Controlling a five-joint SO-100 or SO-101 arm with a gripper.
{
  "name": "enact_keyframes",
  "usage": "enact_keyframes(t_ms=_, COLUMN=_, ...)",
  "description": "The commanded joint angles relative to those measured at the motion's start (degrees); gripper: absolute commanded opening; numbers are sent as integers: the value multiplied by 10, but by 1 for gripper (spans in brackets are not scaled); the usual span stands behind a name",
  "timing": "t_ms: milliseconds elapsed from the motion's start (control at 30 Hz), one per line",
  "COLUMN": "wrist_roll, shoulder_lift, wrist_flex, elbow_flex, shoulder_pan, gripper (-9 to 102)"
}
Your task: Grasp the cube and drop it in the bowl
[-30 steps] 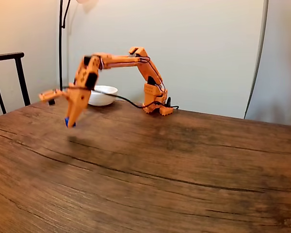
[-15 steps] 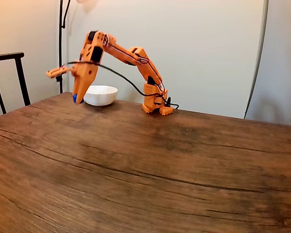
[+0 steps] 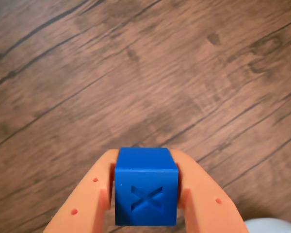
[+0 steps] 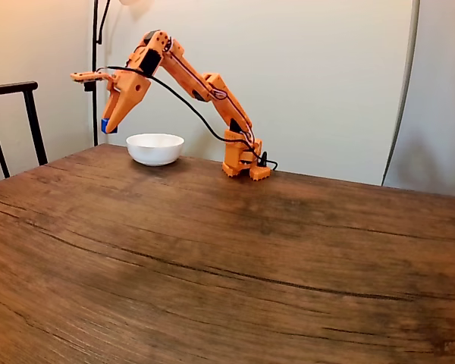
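Fixed view: one chair [image 4: 15,121] cut off at the left edge, one orange claw [image 4: 108,127] gripping one blue cube [image 4: 105,125] in the air, up and left of the one white bowl [image 4: 155,149] on the table [image 4: 227,265]. Wrist view: cube [image 3: 146,187] clamped between both fingers [image 3: 89,204], its lower edge in view; a pale sliver at the bottom-right corner is hard to identify.

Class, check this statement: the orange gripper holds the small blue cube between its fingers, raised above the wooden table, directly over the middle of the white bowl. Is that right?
Not quite. The orange gripper does hold the small blue cube between its fingers, raised above the wooden table, but the fixed view shows it left of the round white bowl, outside the rim, not over the middle.
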Motion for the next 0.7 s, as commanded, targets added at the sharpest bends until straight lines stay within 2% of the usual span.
enact_keyframes(t_ms=0, wrist_roll=13, shoulder_lift=97, wrist_flex=36, elbow_flex=25, shoulder_pan=23, gripper=3)
enact_keyframes(t_ms=400, wrist_roll=31, shoulder_lift=416, wrist_flex=33, elbow_flex=419, shoulder_pan=101, gripper=3)
enact_keyframes(t_ms=667, wrist_roll=28, shoulder_lift=594, wrist_flex=31, elbow_flex=606, shoulder_pan=142, gripper=3)
